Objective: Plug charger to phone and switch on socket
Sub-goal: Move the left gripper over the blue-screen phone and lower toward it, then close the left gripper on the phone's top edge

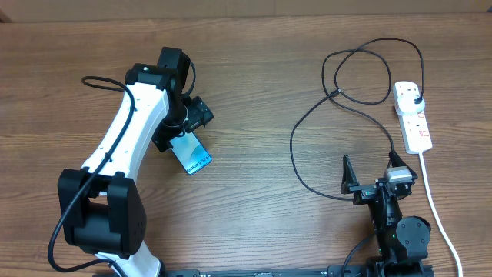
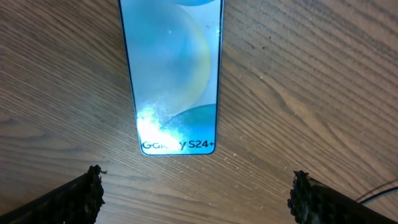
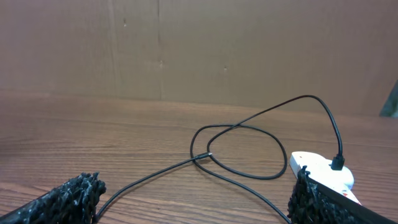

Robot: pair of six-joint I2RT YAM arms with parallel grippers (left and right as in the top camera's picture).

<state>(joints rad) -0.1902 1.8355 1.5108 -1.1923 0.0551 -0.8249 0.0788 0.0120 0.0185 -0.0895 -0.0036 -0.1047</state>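
Both pincers gape empty: my left gripper (image 2: 196,186) hovers over the phone (image 2: 171,68), my right gripper (image 3: 196,193) near the charger (image 3: 249,134) — next, I reckon, steady the phone.

Brown wooden table (image 1: 254,92): matt, grain visible. Slim black-edged phone (image 2: 171,74): glossy glass screen, glare at its 7 o'clock corner. Thin black charger cable (image 3: 309,96): smooth sheath. White plastic power strip (image 1: 413,115), 2 o'clock on the table: smooth, semi-gloss. Left gripper (image 2: 196,186) pads (image 2: 74,199): black, coarse, pitted.

Even, bright light; glare whitens the phone (image 2: 171,74) screen.
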